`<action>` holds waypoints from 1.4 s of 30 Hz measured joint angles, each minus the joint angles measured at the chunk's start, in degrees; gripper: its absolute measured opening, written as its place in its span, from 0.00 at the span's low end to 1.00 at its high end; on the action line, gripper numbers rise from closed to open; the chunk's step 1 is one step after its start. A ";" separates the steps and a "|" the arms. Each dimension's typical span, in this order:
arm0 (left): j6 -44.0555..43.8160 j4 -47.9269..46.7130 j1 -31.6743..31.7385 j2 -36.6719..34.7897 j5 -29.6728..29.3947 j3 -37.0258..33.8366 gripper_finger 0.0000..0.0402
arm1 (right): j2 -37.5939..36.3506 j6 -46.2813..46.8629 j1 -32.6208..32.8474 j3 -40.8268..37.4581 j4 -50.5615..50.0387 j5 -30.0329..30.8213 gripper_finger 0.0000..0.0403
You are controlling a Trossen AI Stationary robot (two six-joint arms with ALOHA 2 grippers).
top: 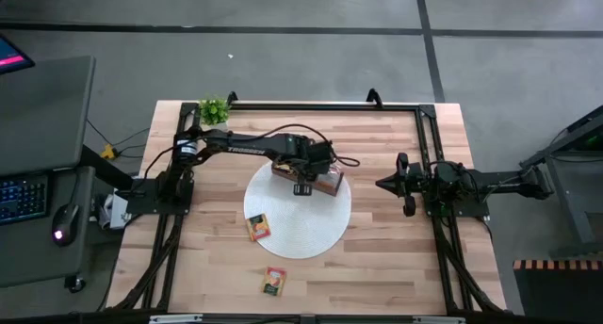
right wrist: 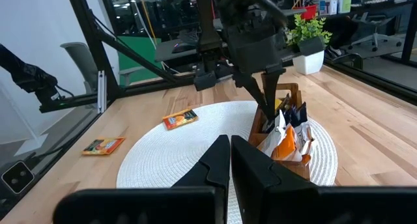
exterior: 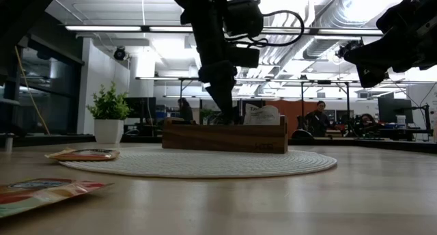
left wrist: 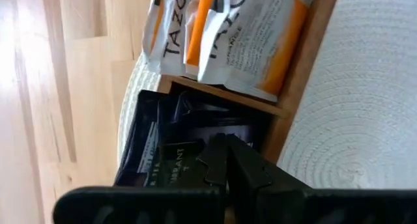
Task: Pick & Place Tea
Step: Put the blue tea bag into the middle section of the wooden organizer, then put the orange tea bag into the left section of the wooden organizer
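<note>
Seen from above: left gripper (top: 302, 188) lowered over the wooden box (top: 325, 183) at the far edge of the round white woven mat (top: 311, 232), fingers pressed together, tips down among the dark sachets (left wrist: 166, 155) in one compartment; whether one is pinched between them cannot be made out. Standing in the neighbouring compartment, white-and-orange sachets (left wrist: 251, 38), upright and leaning on one another. Lying flat on the mat's near-left part, one orange-yellow sachet (top: 258, 226); a second orange sachet (top: 274, 282) lying on the bare wooden table (top: 396, 267), off the mat and nearer the front edge. Parked well to the right of the mat and raised above the table, right gripper (right wrist: 230, 160), fingers closed on nothing, pointed toward the box. At the table's far left corner, a small potted plant (top: 215, 108). Beyond the table in the level view, a seated person (exterior: 317, 119) in the lit room.
</note>
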 joint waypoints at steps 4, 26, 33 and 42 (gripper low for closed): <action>-0.25 -4.30 0.01 -0.02 -0.01 2.97 0.00 | 0.00 0.00 0.00 -0.01 0.00 0.02 0.03; -15.90 -8.12 -7.23 -11.78 18.98 -10.07 0.00 | 0.02 -0.01 0.01 -0.01 -0.01 0.02 0.03; -27.61 6.40 -7.52 -24.95 23.29 -32.40 0.00 | 0.24 -0.01 0.01 0.00 0.00 0.02 0.03; -34.55 5.87 -7.51 -36.16 27.63 -47.01 0.00 | 0.39 0.00 0.00 -0.01 -0.01 0.01 0.03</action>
